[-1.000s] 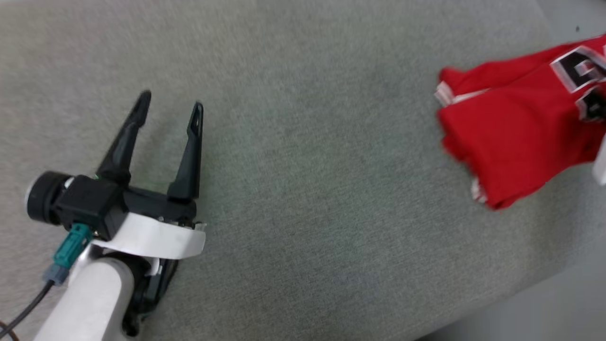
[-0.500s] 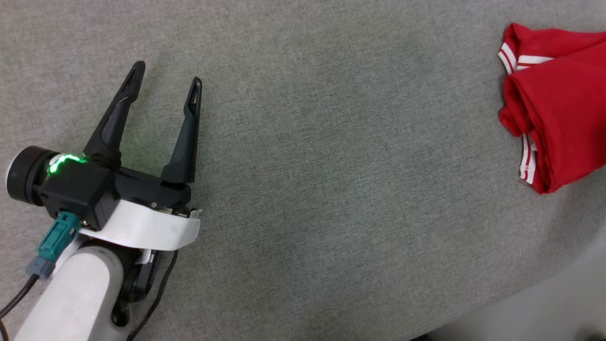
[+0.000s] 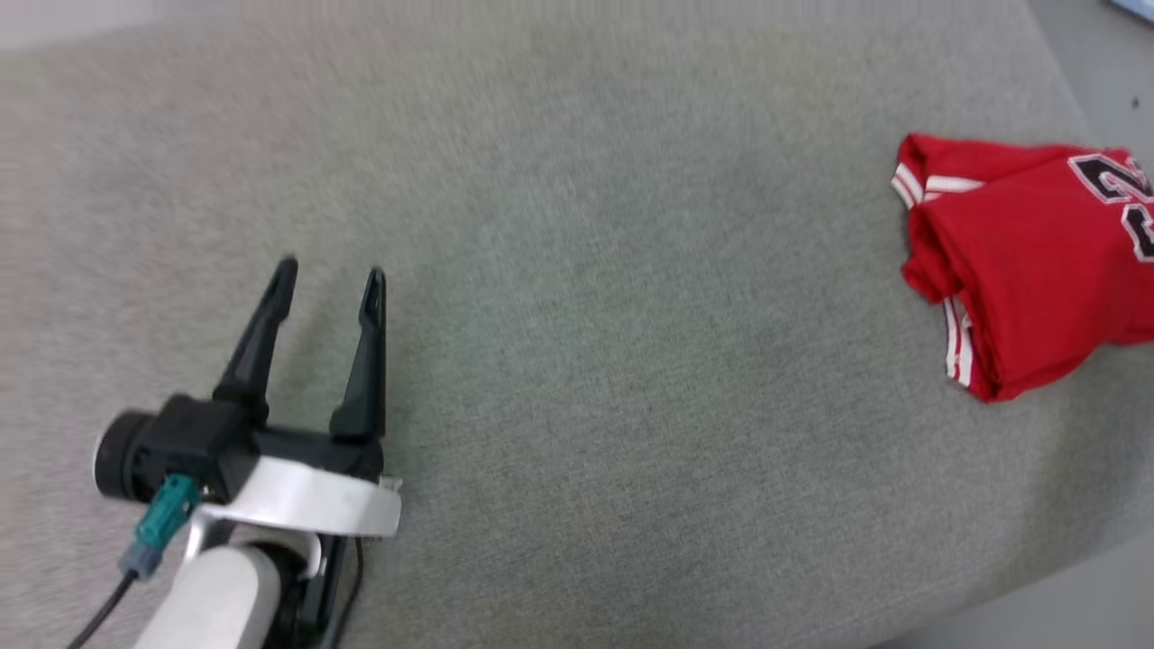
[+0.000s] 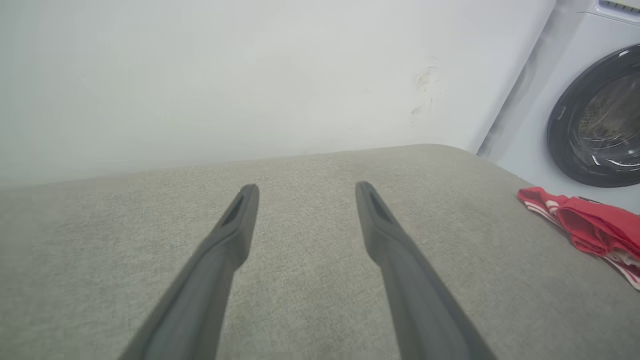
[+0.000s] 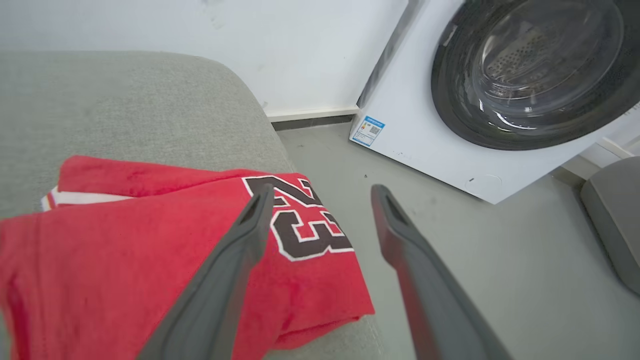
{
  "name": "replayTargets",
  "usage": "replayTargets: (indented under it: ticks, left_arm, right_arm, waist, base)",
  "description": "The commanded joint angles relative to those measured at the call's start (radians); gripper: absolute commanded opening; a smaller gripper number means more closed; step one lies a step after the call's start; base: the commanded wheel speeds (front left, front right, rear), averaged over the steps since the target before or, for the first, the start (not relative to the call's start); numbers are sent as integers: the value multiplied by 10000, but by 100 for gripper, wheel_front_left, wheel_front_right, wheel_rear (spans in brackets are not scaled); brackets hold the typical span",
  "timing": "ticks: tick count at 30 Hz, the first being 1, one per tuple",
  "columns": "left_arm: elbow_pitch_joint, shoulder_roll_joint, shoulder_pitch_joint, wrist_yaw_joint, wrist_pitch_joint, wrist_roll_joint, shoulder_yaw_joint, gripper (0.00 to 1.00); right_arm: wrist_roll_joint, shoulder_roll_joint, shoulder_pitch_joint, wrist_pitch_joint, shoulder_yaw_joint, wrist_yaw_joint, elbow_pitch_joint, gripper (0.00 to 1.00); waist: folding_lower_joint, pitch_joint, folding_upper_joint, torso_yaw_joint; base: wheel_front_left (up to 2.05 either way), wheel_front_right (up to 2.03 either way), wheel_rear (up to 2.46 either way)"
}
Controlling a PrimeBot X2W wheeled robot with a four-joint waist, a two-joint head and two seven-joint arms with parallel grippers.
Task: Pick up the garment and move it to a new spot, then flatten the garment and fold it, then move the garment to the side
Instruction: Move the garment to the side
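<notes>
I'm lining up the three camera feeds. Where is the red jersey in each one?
Head view: the red jersey lies folded at the right edge, upper half, on the grey cushion.
Left wrist view: the jersey is a low red strip at far right, below the washing machine.
Right wrist view: the jersey covers the lower left, number 23 showing.
Shared landmark: the grey cushion's edge beside the jersey.

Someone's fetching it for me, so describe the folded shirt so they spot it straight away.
Find the white washing machine; beside it is a wide grey cushion. On the cushion's edge nearest the machine lies the garment, bright red against the grey, with black white-outlined numbers.
</notes>
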Motion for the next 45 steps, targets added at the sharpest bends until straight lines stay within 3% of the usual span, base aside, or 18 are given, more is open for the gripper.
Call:
replayTargets:
  ticks: [1, 8, 10, 11, 14, 24, 45]
  left_arm:
    - [80, -30, 247, 121, -101, -50, 57, 100]
    - [546, -211, 1186, 504, -436, -209, 428, 100]
    - [667, -273, 1341, 494, -496, -274, 488, 100]
    - [879, -392, 1546, 476, -564, -350, 571, 100]
    - [1095, -457, 1648, 355, -606, -296, 554, 100]
    - [1741, -794, 2190, 129, -683, -211, 981, 100]
    - [2573, -1227, 2753, -509, -670, 405, 1470, 100]
  right_arm:
    - [115, 181, 368, 58, 118, -13, -367, 100]
    - [782, 1145, 2692, 719, 717, -11, -3232, 100]
    - [1042, 1385, 3263, 819, 942, -11, -4005, 100]
    - [1241, 1721, 4010, 943, 1315, -11, -4986, 100]
    - [1424, 1975, 4486, 1068, 1730, -11, -5721, 100]
    - [1777, 2477, 5708, 1041, 2513, -11, -7021, 100]
    - [1734, 2766, 7223, 1007, 3003, -11, -8238, 100]
  waist:
    - [0, -802, 0, 310]
    - [0, -1787, 0, 972]
    - [0, -1988, 0, 1206]
    - [0, -2258, 0, 1585]
    - [0, -2490, 0, 1990]
    - [0, -3401, 0, 2830]
    - [0, -4210, 0, 2867]
  base:
    - [0, 0, 0]
    - [0, 0, 0]
    - [0, 0, 0]
    - [0, 0, 0]
    - [0, 0, 0]
    - [0, 0, 0]
    - [0, 0, 0]
